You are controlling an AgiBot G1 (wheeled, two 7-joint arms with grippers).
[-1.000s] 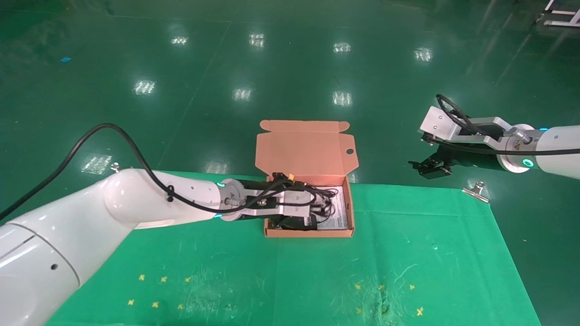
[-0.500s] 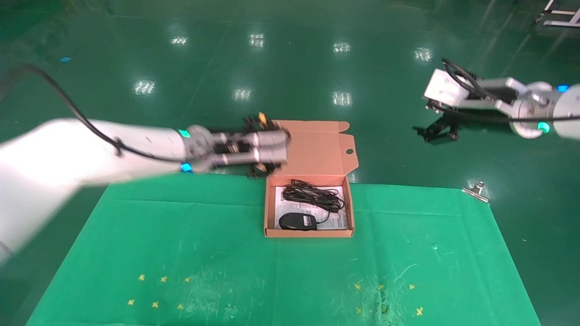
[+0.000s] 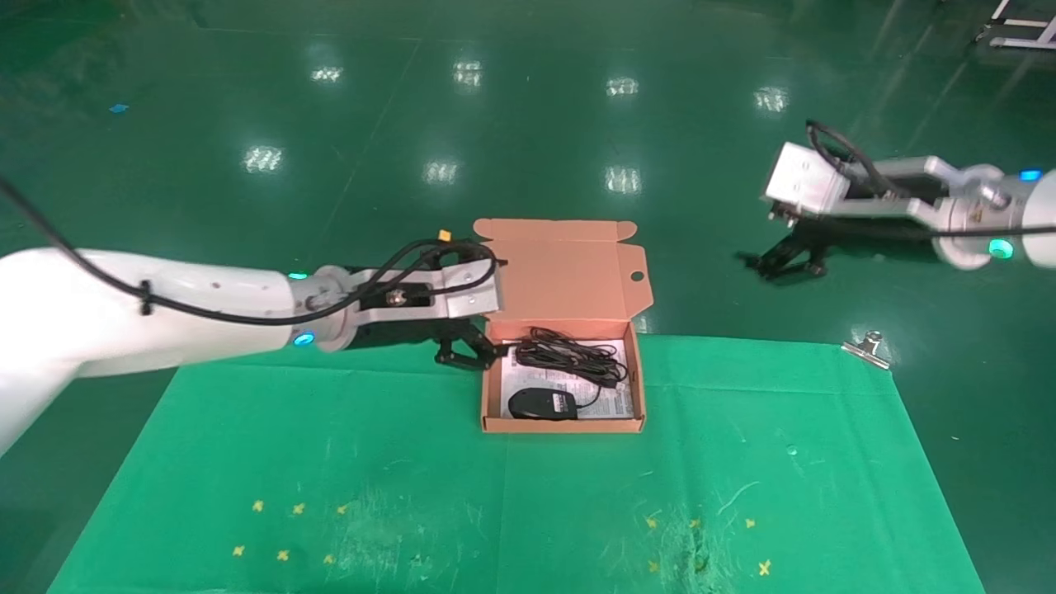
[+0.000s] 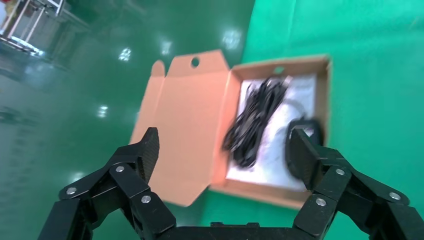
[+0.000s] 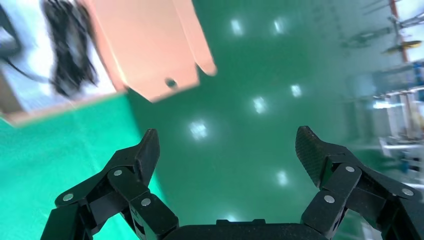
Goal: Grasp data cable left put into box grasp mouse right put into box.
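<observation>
Lying inside the box [image 3: 561, 425] are the data cable [image 3: 569, 356] and mouse [image 3: 540, 403]; left tool [image 3: 464, 353] beside it, right tool [image 3: 784, 260] aloft, both spread wide, empty.

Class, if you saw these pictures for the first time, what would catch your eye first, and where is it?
The open salmon box at the green cloth's far edge, holding the data cable and the mouse. The left tool hovers open beside its left wall; the right tool hangs open, far right over the floor.
</observation>
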